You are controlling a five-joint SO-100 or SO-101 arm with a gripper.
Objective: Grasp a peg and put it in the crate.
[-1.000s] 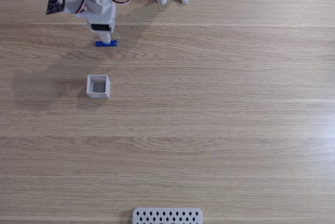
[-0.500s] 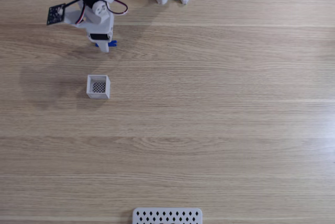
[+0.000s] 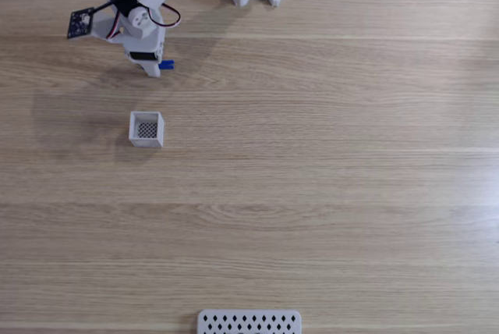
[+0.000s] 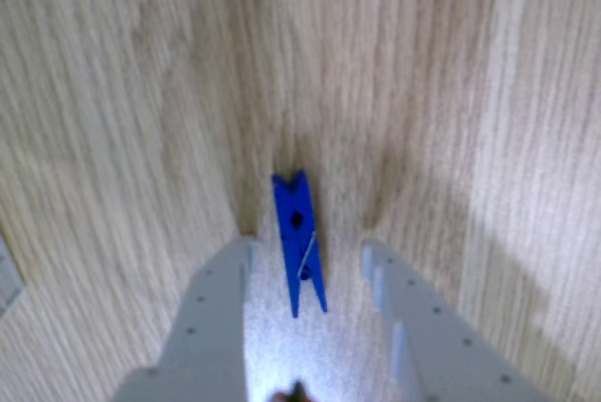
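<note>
Straddling peg [image 4: 299, 242]: pincer [image 4: 305, 266] spread wide, left finger [image 4: 221, 289] and right finger [image 4: 394, 299] each just beside it, untouching, so closing should trap it. Peg flat on counter [image 4: 122, 92]. Crate [image 3: 146, 129] waits near, below pincer [image 3: 153, 69] in fixed view.

Blue peg [image 4: 299, 240] lies flat, apparently ungripped; crate [image 3: 146, 129] upright.

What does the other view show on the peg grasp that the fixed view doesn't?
Other view: the gripper is open, a finger on each side of the blue peg, gaps both sides, peg flat on the wood.
Fixed view: the white crate sits empty below the arm, and a perforated white plate at the bottom edge.
Both: gripper over the peg on the wooden table.
</note>
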